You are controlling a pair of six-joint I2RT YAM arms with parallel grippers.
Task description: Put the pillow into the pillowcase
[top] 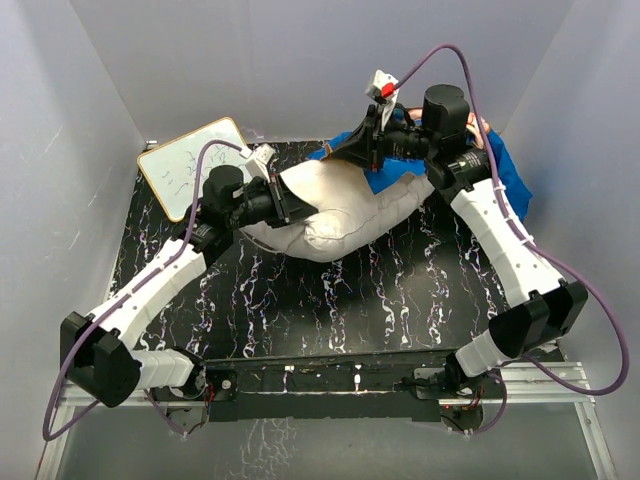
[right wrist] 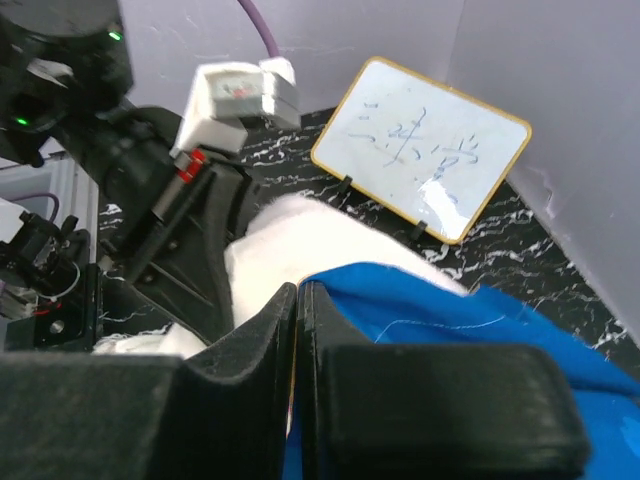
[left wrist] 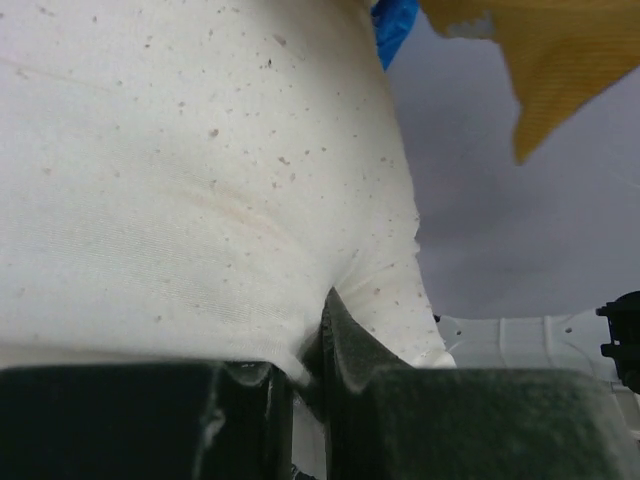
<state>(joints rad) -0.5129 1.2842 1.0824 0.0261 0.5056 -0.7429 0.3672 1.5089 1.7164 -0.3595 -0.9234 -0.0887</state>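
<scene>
Left tool (left wrist: 322, 335): closed tight, pinching end of plump white fabric pillow (top: 340, 215), likely to feed it forward. Right tool (right wrist: 298, 320): closed, clamping hem of blue-and-orange cloth pillowcase (top: 510, 175), holding mouth open.

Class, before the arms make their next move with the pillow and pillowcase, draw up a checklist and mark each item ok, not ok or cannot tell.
1. Grip of the left gripper on the pillow: ok, shut on a pinch of its fabric.
2. Grip of the right gripper on the pillowcase: ok, shut on its blue edge.
3. Pillowcase mouth open wide enough: cannot tell, it is hidden behind the right arm.
4. Pillow inside: not ok, most of it lies bare on the table.
5. The whiteboard out of the way: ok, it stands apart at the far left corner.
</scene>
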